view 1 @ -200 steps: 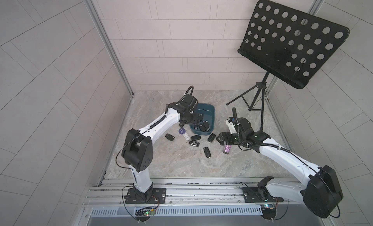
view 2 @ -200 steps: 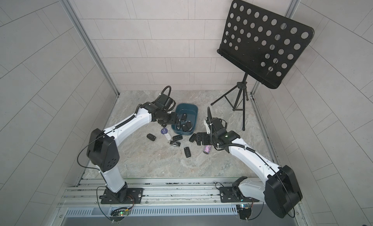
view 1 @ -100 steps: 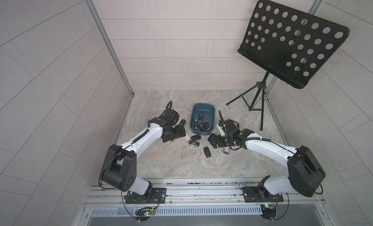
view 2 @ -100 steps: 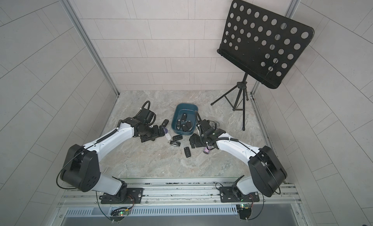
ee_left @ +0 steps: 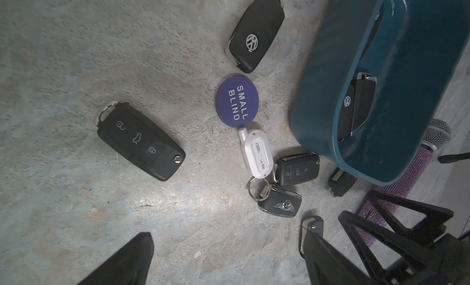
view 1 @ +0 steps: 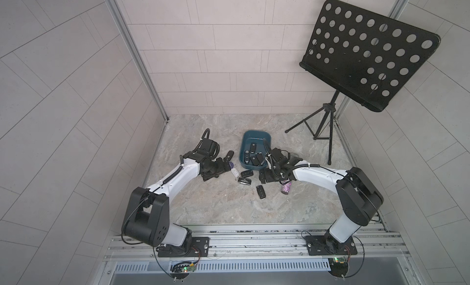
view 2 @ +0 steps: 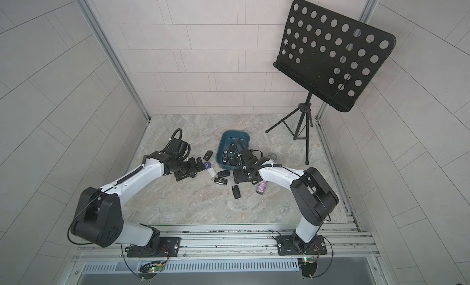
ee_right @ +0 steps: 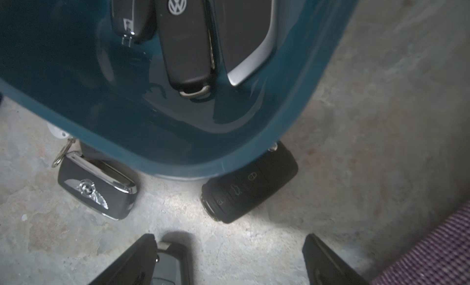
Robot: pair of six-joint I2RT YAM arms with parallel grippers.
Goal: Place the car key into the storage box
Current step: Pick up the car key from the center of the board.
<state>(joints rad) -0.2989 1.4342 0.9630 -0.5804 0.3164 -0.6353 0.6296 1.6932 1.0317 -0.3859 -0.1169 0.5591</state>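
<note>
The dark teal storage box [view 1: 256, 138] [view 2: 236, 138] sits mid-floor with several black car keys in it. More car keys lie loose around its near end. My left gripper [view 1: 216, 169] [ee_left: 229, 258] is low over the floor left of the box, open and empty. A black three-button flip key [ee_left: 141, 141] lies ahead of it. My right gripper [view 1: 265, 177] [ee_right: 229, 260] hovers open at the box's near corner. A black button key [ee_right: 250, 184] lies against the box rim [ee_right: 178, 166] just ahead of it. Another key [ee_right: 170, 263] lies beside one finger.
A purple "SMALL BLIND" disc [ee_left: 237, 103] lies by a white tag [ee_left: 258, 154] ringed to a winged-badge key [ee_left: 279, 203] [ee_right: 96, 187]. A VW key [ee_left: 255, 32] lies left of the box. A purple glitter cylinder [view 1: 286, 188] lies under the right arm. A music stand [view 1: 328, 133] stands back right.
My left gripper has come back from over the box to the floor at its left, and its jaws have opened. My right gripper has moved in toward the box's near end.
</note>
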